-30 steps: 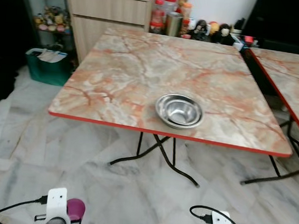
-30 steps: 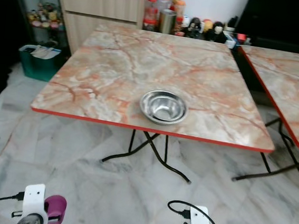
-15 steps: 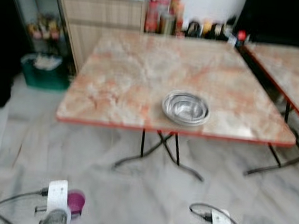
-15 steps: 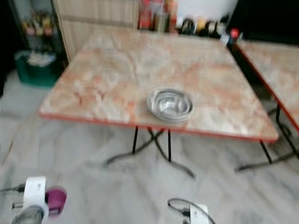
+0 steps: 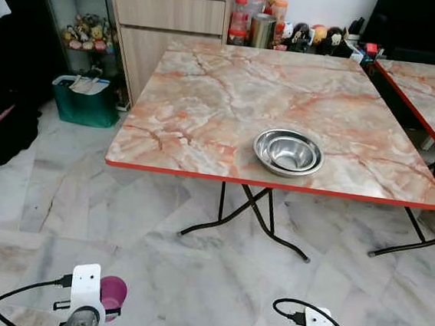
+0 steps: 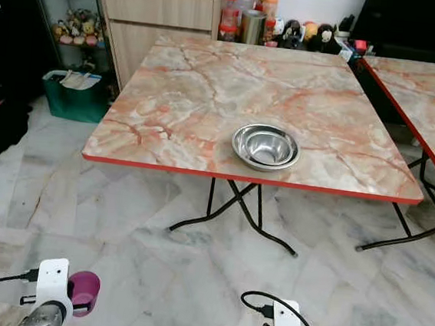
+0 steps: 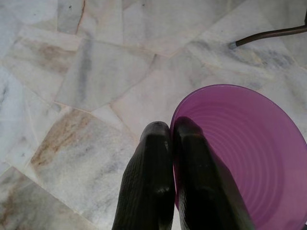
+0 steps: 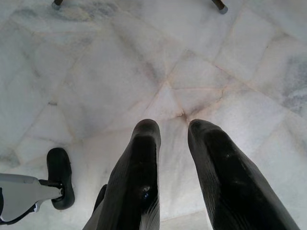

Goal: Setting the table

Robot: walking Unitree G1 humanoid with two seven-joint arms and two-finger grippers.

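A purple plastic cup (image 7: 244, 153) hangs low over the marble floor, and my left gripper (image 7: 171, 132) is shut on its rim, one finger inside and one outside. From the head the cup (image 5: 113, 295) shows beside my left wrist. My right gripper (image 8: 172, 128) is open and holds nothing, pointing down at the floor tiles. Ahead stands a square marble-topped table (image 5: 209, 93) with a red edge. A shiny steel bowl (image 5: 288, 151) sits near its front edge, right of the middle.
A second marble table (image 5: 432, 91) stands close on the right. Black folding legs (image 5: 250, 220) spread under the near table. Behind it are a wooden cabinet (image 5: 166, 19) and several jars (image 5: 254, 24). A green bin (image 5: 85, 100) sits on the floor at left.
The whole picture has shifted: the table now sits further right and a little further off, and the blur is gone. The cup stays in my left gripper; the bowl has not moved.
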